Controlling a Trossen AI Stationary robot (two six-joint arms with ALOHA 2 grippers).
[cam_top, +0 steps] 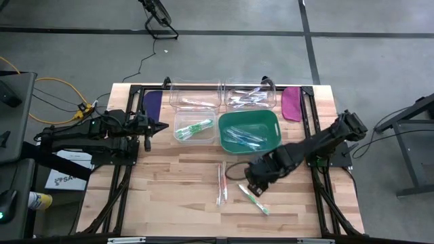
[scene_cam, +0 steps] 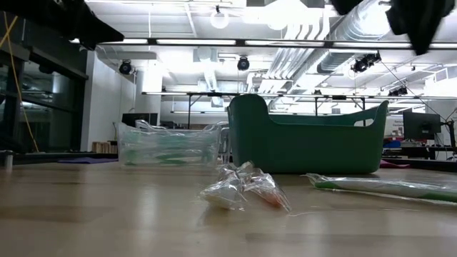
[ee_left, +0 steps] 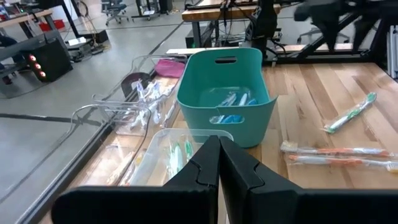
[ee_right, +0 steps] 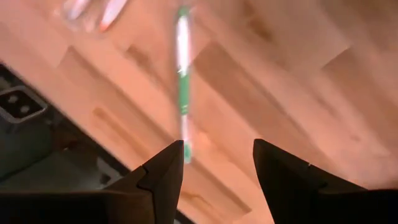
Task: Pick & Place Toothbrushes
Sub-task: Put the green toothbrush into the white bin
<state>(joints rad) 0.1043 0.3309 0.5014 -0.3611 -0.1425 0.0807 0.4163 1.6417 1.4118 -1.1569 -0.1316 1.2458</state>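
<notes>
Wooden table (cam_top: 176, 176): right gripper (cam_top: 252, 184), jaws apart, hovers over green toothbrush (cam_top: 254, 198) at lower centre; left gripper (cam_top: 150, 129) closed, centre-left.

Three wrapped toothbrushes are lying loose on the wooden table: two orange-handled ones (cam_top: 221, 183) and one green-and-white one (cam_top: 254, 198). Three clear plastic bins (cam_top: 194, 127) and one teal plastic tub (cam_top: 249, 131) are sitting there.

Lab: exposed ceiling ducts (scene_cam: 335, 32), workbenches (ee_left: 249, 9), monitors (scene_cam: 421, 125)
</notes>
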